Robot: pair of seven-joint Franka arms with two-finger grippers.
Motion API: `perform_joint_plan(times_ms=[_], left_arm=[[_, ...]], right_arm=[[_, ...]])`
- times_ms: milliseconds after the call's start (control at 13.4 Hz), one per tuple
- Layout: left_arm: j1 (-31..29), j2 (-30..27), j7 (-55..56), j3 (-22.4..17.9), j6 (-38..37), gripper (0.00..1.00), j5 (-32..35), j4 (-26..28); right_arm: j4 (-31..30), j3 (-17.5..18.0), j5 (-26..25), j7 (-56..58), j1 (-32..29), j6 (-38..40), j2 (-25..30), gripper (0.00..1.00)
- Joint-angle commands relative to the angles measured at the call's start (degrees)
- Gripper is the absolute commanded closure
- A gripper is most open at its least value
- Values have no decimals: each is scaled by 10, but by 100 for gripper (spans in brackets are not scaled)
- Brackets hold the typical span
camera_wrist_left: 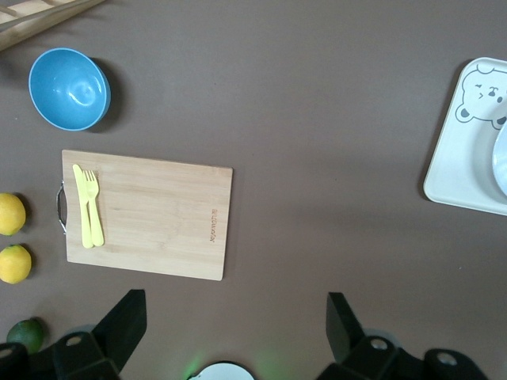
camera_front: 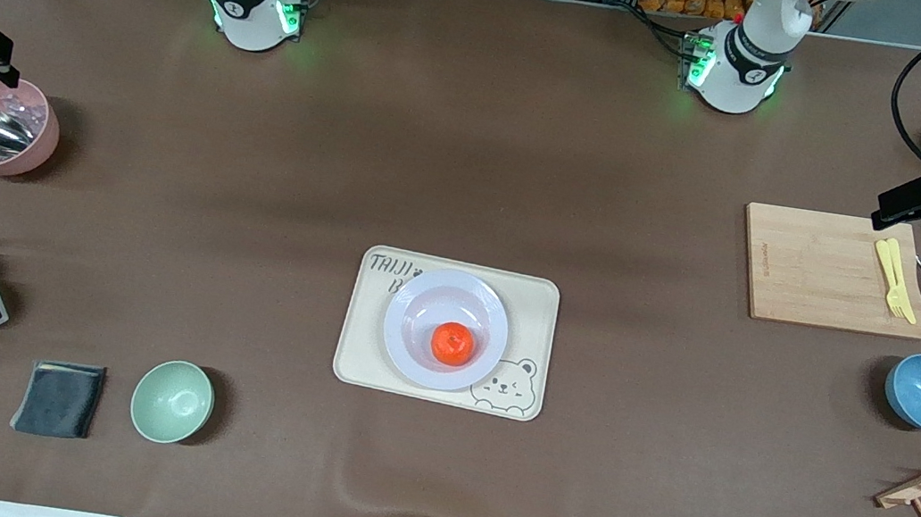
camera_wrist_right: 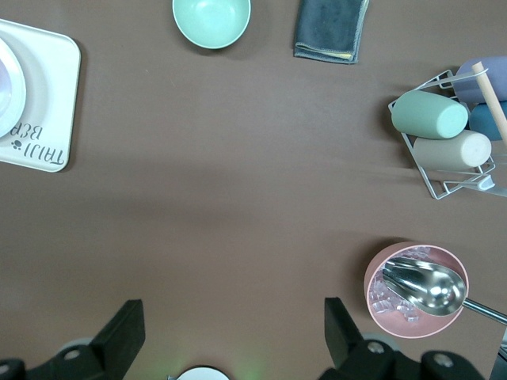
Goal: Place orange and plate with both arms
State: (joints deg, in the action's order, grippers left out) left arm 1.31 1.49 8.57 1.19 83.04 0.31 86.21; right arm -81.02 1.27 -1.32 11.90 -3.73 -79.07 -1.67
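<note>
While resting in the plate (camera_front: 427, 303) on the bear tray (camera_front: 365, 344): orange (camera_front: 452, 343).
Left gripper (camera_wrist_left: 234, 321) spread wide over the cutting board's (camera_wrist_left: 158, 218) end; right gripper (camera_wrist_right: 234, 321) likewise wide, by the pink bowl (camera_wrist_right: 380, 305).

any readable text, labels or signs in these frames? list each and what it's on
A word starting "T" over a second line, "BEAR": printed on the cream tray, corner toward the robots; the right wrist view shows it best.
Bear face drawing, no words: the tray's corner nearer the front camera.
Small brand mark near one edge of the cutting board: too small to read.
Nothing else carries text.
</note>
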Motion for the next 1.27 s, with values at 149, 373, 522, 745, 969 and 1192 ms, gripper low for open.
perform_joint_plan(times_ms=[149, 373, 522, 745, 969, 1192], left_arm=[[-2, -28, -15, -2, -4, 0, 19, -1], [-2, -48, -15, 1, -7, 0, 12, 2], [-2, -51, -14, 2, -5, 0, 11, 2], [-2, -45, -15, 0, -5, 0, 9, -1], [2, -43, -8, 1, -5, 0, 9, -1], [0, -39, -10, 1, -5, 0, 9, -1]], right_arm=[[-18, 3, 5, -9, -7, -6, 8, 0], [-31, 3, 5, -9, -13, -5, 6, 0], [-34, 4, 6, -9, -14, -3, 7, 0], [-34, 6, 6, -8, -12, 3, 8, 0], [-47, 6, 5, -8, -11, 0, 6, 0], [-49, 7, 5, -8, -10, 1, 7, 0]])
